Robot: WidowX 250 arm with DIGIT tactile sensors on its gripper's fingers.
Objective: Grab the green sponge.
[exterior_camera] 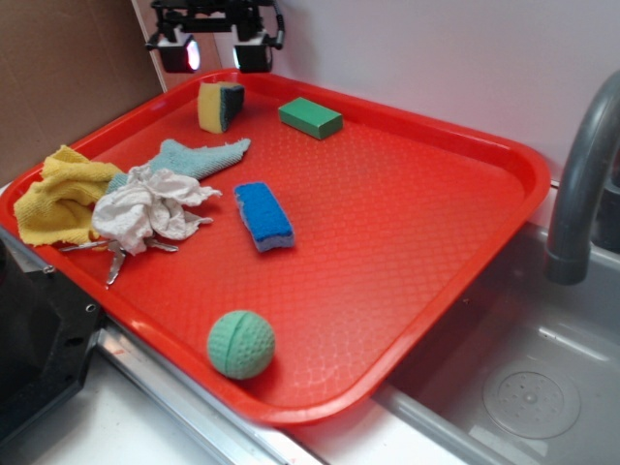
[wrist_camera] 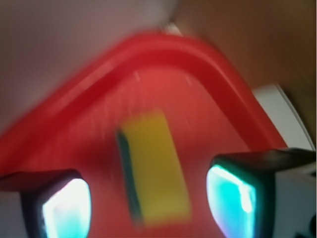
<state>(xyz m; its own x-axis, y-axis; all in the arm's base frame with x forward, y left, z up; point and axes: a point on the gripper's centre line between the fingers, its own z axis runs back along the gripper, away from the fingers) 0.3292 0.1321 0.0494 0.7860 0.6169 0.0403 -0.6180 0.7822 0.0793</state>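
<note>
The claw (exterior_camera: 215, 53) hangs wide above the chunky yellow-foam, green-faced sponge (exterior_camera: 221, 106); descending off-centre (wrist view blurs) risks toppling it toward the flat green block (exterior_camera: 311, 117).

I'm seeing a plain white wall (exterior_camera: 455, 58) behind, with brown cardboard (exterior_camera: 58, 77) at the far left. A grey sink (exterior_camera: 523, 387) sits to the right, its tap (exterior_camera: 581, 184) curving over it.

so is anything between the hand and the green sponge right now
Nothing visible. The hand is open above the tray's far corner, and the green sponge sits just below it with only bare tray between. The wrist view, though blurred, shows the sponge between the fingers. The green block lies off to the side.
</note>
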